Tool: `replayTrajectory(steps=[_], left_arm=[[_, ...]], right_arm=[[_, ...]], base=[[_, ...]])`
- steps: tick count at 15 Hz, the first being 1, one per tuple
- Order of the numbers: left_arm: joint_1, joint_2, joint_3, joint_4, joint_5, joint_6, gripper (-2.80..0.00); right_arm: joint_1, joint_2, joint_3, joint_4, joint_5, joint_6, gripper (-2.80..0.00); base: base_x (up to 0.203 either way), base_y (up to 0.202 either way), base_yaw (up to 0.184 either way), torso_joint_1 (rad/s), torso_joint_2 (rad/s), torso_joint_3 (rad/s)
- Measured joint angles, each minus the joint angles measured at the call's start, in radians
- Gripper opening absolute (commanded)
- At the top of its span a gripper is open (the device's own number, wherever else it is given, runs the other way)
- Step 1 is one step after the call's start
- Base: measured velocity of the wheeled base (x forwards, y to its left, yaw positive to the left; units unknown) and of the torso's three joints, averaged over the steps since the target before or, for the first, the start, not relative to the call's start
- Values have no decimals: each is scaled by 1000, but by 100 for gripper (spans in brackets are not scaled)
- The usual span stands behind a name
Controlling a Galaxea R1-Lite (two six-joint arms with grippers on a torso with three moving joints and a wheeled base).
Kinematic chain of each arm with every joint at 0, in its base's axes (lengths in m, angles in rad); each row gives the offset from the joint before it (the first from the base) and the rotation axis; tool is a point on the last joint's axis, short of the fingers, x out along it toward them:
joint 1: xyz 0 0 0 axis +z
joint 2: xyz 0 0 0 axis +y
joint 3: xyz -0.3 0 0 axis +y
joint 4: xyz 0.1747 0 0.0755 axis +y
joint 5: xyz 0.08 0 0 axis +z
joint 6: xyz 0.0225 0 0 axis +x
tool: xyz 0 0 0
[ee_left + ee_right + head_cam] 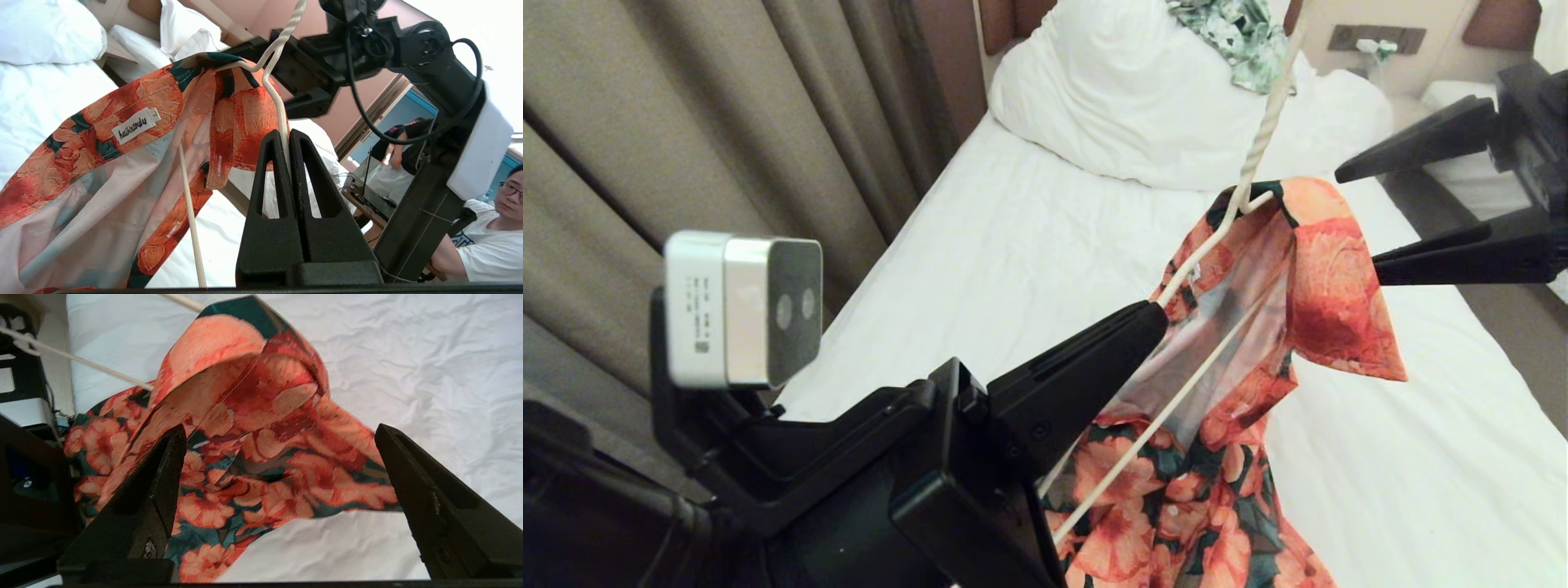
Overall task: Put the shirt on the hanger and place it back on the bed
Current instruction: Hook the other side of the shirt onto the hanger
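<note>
Shirt hangs half-draped on the hanger above the bed, pinched by the left pincer. Right pincer, spread beside the collar, should next settle the far shoulder.

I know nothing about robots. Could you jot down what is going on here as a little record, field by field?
Place: beside the bed, white sheet and pillow
Left gripper: shut on the hanger, holding it up over the bed
Right gripper: open, next to the shirt's collar, holding nothing
Shirt: floral, orange on dark green, draped on the hanger, one hanger arm showing inside it
Also on the bed: a green-and-white garment by the pillow
People: a person seated in the background
</note>
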Motion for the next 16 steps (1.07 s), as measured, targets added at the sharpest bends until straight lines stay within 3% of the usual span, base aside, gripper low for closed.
replayTrajectory(steps=[13,14,16], left_arm=[[0,-4,-1,-1,0,1,-280],[0,-4,-1,0,0,0,-280],[0,-4,0,0,0,0,-280]], right_arm=[[23,138,-65,-45,-1,-42,0],[30,141,-65,-45,-1,-44,-280],[42,141,-65,-36,-1,-47,-280]], base=[[0,0,0,0,0,0],[0,0,0,0,0,0],[0,0,0,0,0,0]])
